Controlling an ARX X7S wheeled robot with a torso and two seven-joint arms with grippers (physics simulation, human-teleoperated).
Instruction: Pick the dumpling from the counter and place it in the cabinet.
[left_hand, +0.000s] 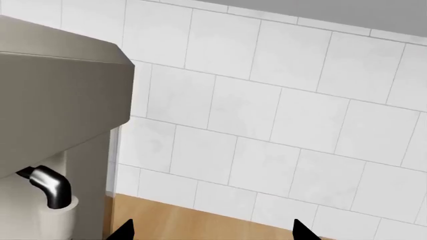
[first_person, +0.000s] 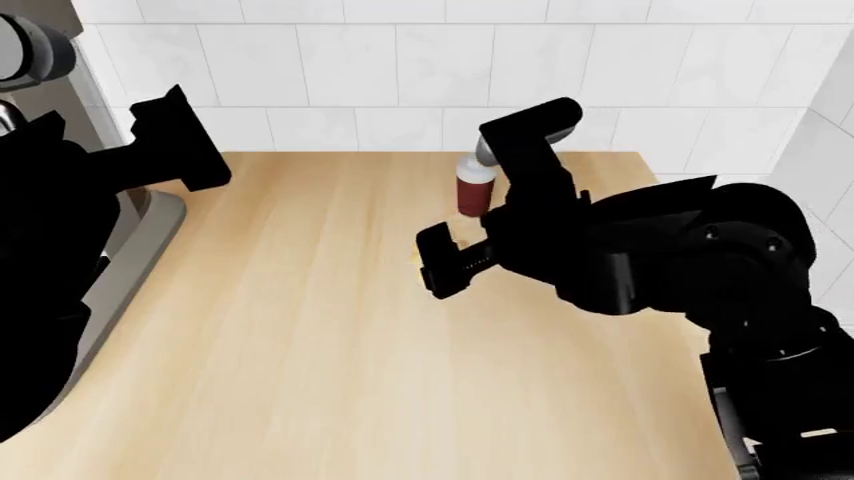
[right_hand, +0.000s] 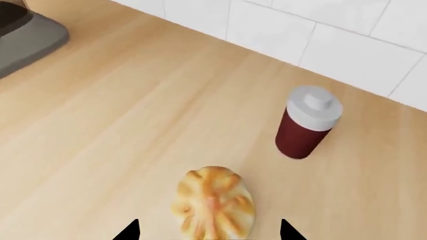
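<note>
While the right gripper (right_hand: 208, 231) hovers over the counter (first_person: 294, 330) with its fingertips spread apart, the dumpling (right_hand: 213, 204) lies between them on the wood, not grasped. It sits toward the counter's back edge, near the dark-red bottle (right_hand: 305, 130) with a white cap. By the grey machine (left_hand: 60, 125) at the counter's left edge, the left gripper (left_hand: 210, 232) is raised, its tips apart and holding nothing
</note>
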